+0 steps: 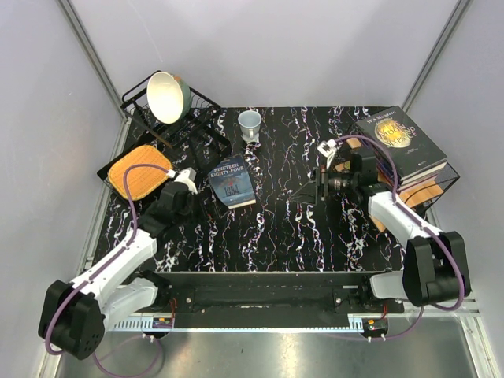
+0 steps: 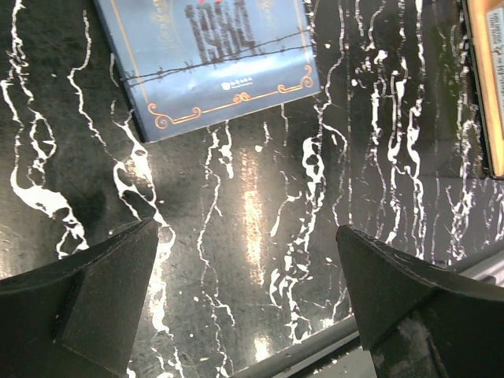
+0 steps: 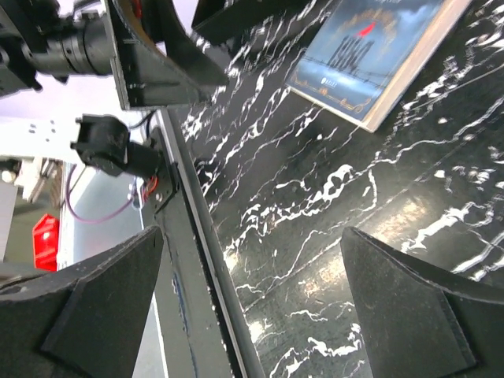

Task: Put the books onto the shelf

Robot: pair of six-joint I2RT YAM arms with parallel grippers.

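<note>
- Blue-grey paperback, the "Nineteen Eighty-Four" one, lay flat and face up on the black marbled table, left of centre. It was the only book not on the shelf.
- Handling guess: light, thin, fairly stiff when closed but the cover could flex. The glossy cover on a slick table was likely to slide if pushed. Flat as it lay, there was no gap under it, so an edge pinch across the thickness, at the spine or a long side, looked best.
- Left gripper sat just beside the book's left edge with its fingers wide apart and nothing between them. In the wrist view the book was ahead of the gripper, not touching it.
- Right gripper was also spread fully and empty, pointing across the table, well apart from the book.
- Further right, the shelf already carried a stack of books, with the black one with a gold disc on top.
- Far back were a mug, a cutting board and a wire dish rack holding a bowl.
</note>
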